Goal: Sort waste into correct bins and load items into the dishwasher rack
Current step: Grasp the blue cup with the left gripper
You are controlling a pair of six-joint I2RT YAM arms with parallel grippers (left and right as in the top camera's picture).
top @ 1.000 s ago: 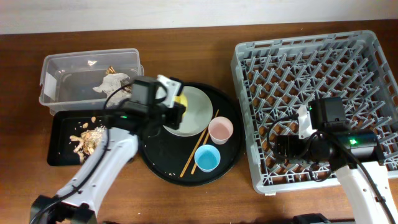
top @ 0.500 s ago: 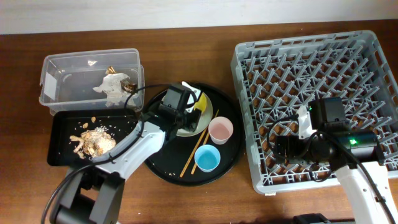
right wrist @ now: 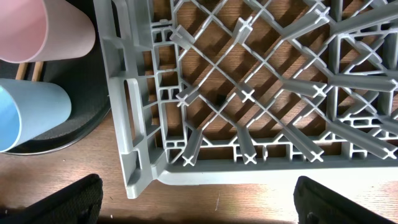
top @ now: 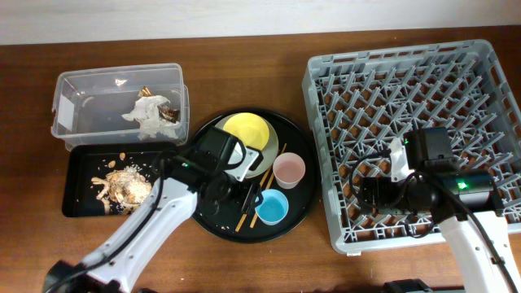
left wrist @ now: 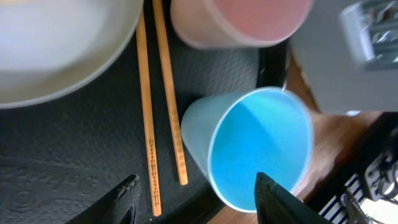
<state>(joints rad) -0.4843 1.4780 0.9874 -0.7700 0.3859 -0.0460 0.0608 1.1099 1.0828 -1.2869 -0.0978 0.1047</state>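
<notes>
My left gripper hangs open low over the round black tray, holding nothing. Between its fingers lie the near ends of the two wooden chopsticks and the rim of the blue cup. The pink cup stands just beyond. A yellow bowl rests on the pale plate. My right gripper is wide open and empty, at the front left corner of the grey dishwasher rack.
The clear tub at the back left holds a tissue wad. In front of it the shallow black tray holds food scraps. The round black tray sits between these bins and the rack.
The left gripper has let go of the yellow bowl, which now sits on the plate. It opened and moved forward over the chopsticks and blue cup. The right arm has not moved.
</notes>
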